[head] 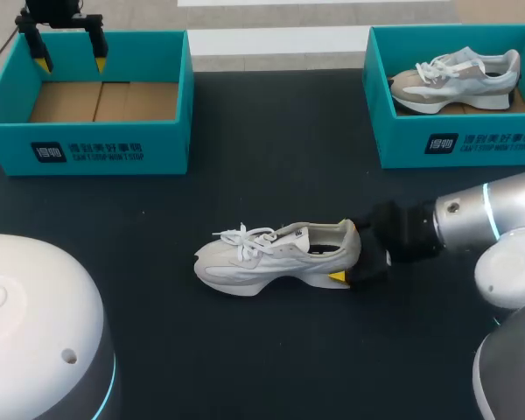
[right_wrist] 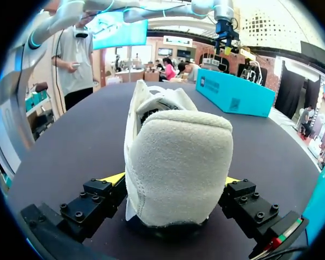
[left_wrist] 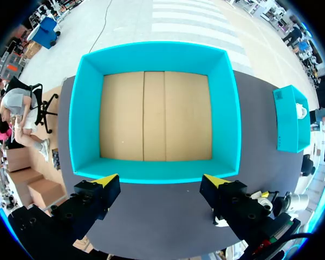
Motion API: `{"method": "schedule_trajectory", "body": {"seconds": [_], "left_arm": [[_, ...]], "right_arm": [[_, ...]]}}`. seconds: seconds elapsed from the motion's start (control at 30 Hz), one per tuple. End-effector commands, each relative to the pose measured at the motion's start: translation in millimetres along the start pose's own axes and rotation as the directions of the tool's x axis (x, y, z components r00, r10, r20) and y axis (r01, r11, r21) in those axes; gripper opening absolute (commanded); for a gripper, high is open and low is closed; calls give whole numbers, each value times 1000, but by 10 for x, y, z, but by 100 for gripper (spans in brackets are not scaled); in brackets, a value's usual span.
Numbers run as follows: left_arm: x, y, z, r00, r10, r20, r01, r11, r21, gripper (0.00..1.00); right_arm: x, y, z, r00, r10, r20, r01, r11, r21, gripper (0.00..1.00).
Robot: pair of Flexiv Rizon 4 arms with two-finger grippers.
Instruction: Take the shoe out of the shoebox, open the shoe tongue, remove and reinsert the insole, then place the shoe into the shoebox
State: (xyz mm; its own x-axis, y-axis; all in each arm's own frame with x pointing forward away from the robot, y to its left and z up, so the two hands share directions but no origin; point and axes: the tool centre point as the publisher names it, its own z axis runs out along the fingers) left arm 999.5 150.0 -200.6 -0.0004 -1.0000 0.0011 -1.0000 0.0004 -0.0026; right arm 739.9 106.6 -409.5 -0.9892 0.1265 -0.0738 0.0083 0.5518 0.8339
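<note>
The pale grey lace-up sneaker lies mid-frame, heel clamped in the right gripper; so shallow a hold could let it twist. Upper left, the left gripper hangs, fingers apart, over the empty teal shoebox.

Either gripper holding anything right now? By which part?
Right gripper holds the shoe by its heel, a finger on each side. Left gripper is open above the empty shoebox, holding nothing.
</note>
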Motion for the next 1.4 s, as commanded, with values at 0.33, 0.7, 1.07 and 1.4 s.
{"method": "schedule_trajectory", "body": {"seconds": [0.33, 0.7, 1.07, 1.4], "left_arm": [[0, -2, -3, 1000, 0, 1, 0, 1000, -1, 100], [0, -2, -3, 1000, 0, 1, 0, 1000, -1, 100], [0, -2, -3, 1000, 0, 1, 0, 1000, -1, 100], [0, -2, -3, 1000, 0, 1, 0, 1000, -1, 100]], "right_arm": [[6, -44, 254, 999, 2, -36, -3, 1000, -16, 100], [12, -48, 236, 998, -17, -63, 15, 999, -28, 0], [12, -48, 236, 998, -17, -63, 15, 999, -28, 0], [12, -48, 236, 998, -17, -63, 15, 999, -28, 0]]}}
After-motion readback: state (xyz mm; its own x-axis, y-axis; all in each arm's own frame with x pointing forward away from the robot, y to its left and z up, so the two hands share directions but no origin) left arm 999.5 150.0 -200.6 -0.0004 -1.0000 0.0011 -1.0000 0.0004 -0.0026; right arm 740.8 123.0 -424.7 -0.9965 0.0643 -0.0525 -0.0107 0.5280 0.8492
